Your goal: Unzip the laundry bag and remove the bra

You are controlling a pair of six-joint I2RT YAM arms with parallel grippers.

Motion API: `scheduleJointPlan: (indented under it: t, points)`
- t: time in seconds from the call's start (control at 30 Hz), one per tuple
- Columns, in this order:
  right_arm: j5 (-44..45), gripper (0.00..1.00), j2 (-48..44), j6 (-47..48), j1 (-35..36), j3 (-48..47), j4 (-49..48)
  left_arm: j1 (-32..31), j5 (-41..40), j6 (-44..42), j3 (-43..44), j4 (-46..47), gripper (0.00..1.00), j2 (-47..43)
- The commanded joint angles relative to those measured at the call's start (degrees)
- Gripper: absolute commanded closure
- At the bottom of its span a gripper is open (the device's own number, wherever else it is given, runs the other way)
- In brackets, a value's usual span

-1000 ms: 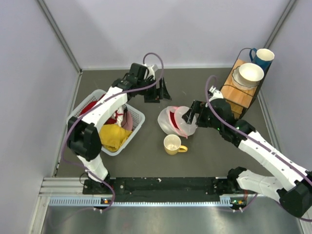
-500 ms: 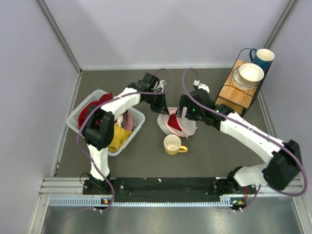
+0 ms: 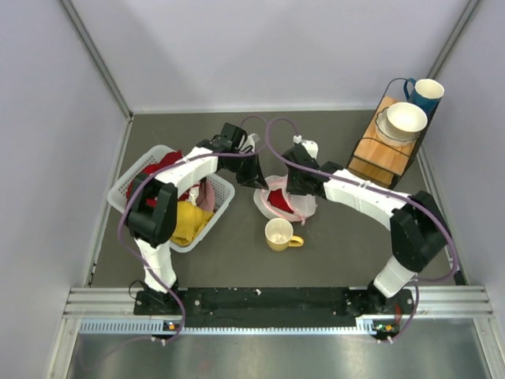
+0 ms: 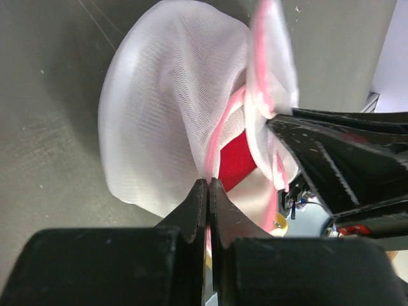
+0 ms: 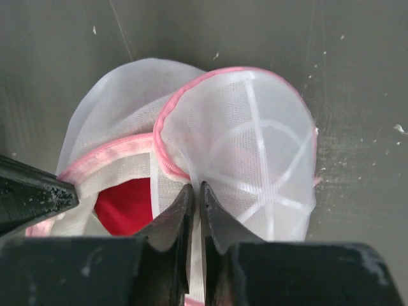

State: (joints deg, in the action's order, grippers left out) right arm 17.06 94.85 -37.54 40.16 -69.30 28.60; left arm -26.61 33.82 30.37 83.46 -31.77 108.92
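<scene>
The laundry bag [image 3: 284, 201] lies mid-table, white mesh with pink zipper trim, its flap partly lifted. My left gripper [image 3: 261, 181] is shut on the pink trim at the bag's left edge; in the left wrist view its tips [image 4: 208, 182] pinch that trim below the mesh dome [image 4: 166, 108]. My right gripper [image 3: 295, 189] is shut on the mesh; the right wrist view shows its tips [image 5: 194, 186] pinching a fold of the bag [image 5: 255, 140] just under the pink rim. Red fabric [image 5: 124, 205] shows inside the opening. The bra is hidden.
A white slatted basket [image 3: 224, 197] with red and yellow clothes stands at the left. A yellow mug [image 3: 278, 234] sits just in front of the bag. At the back right a wooden stand [image 3: 383, 154] carries a white bowl [image 3: 406, 118] and a blue mug [image 3: 427, 93].
Both arms have swung in onto the bag. The left gripper shut on the pink trim first; the right gripper, open half a second ago, has shut on the mesh.
</scene>
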Motion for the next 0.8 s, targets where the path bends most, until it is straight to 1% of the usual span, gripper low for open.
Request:
scheduleJointPlan:
  t: [0.0,0.17,0.2,0.27,0.3,0.43,0.57,0.7,0.77]
  points:
    - [5.0,1.00,-7.8,-1.8,0.5,3.3,-2.6,1.3,2.0,0.6,-0.9,2.9,1.00,-3.7]
    - [10.4,1.00,-20.6,-1.7,0.5,7.9,-3.0,2.9,1.5,0.9,-2.4,3.4,1.00,-4.3]
    - [11.7,1.00,-25.0,-1.2,0.5,9.3,-3.5,3.2,1.9,1.1,-2.7,3.6,1.00,-4.4]
    - [11.6,1.00,-28.8,-0.4,0.5,11.1,-5.2,3.3,2.1,1.4,-3.1,3.8,1.00,-4.7]
    - [11.0,1.00,-31.9,0.3,0.4,13.3,-8.5,3.3,2.5,1.6,-3.3,4.0,1.00,-5.1]
    - [9.9,1.00,-38.2,1.4,0.5,19.1,-17.7,3.5,2.1,2.8,-3.1,5.2,1.00,-6.2]
    - [9.5,1.00,-42.5,1.6,0.5,22.0,-21.6,3.8,1.2,6.1,-6.5,9.1,1.00,-9.6]
    - [8.4,1.00,-43.8,0.0,0.5,26.0,-22.8,3.8,1.8,6.5,-8.8,9.6,1.00,-9.9]
    - [7.5,1.00,-43.4,-0.6,0.5,28.1,-24.4,3.7,1.4,6.4,-9.8,9.6,0.96,-10.7]
